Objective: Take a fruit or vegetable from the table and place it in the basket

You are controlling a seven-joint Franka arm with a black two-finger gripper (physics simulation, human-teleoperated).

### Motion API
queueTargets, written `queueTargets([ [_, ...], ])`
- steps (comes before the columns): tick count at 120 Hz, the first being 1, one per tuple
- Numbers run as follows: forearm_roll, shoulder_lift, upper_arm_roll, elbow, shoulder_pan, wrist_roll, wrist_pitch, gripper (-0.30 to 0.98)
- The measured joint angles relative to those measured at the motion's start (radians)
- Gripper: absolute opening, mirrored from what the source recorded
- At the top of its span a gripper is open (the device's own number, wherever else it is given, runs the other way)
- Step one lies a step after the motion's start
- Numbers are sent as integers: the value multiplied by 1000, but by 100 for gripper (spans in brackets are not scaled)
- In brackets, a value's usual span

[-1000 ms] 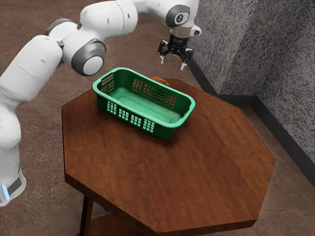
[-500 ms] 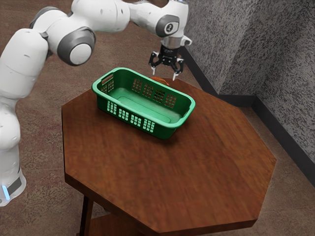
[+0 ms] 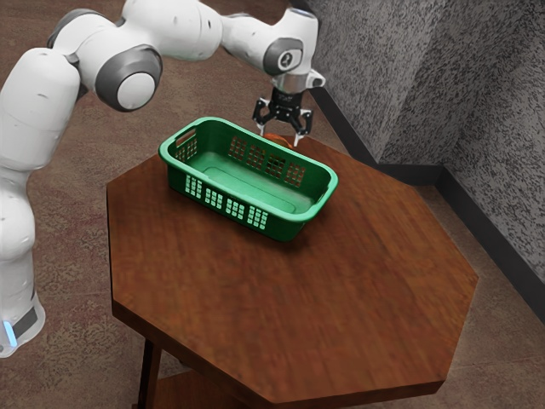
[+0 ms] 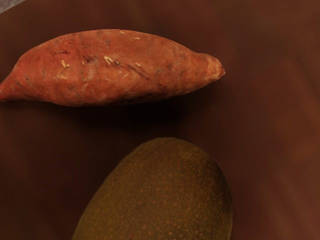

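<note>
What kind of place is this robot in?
Probably the corner of an indoor room, though I can't tell which sort: there's a speckled grey wall, a dark baseboard along its foot, and a brown, carpet-like floor.

The basket [image 3: 289, 228] is green, with pierced sides and a rounded rim, and stands upright on the table [image 3: 341, 298]. Behind it in the exterior view lies the sweet potato [image 4: 110, 70] — orange-red, pale-flecked, on its side, tapering to both ends. Near it, apart, is a brownish-green fruit [image 4: 165, 195] — speckled, its rounded end towards the sweet potato.
</note>
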Motion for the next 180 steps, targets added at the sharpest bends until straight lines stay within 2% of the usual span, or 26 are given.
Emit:
queueTargets([
  [102, -6, 46, -3, -43, 0, 24, 64, 68],
  [110, -7, 47, -3, -43, 0, 25, 66, 63],
  [122, -7, 47, -3, -43, -1, 25, 68, 44],
  [137, 1, 46, -7, -43, -3, 12, 62, 34],
  [180, 24, 45, -12, -38, -10, 11, 62, 32],
])
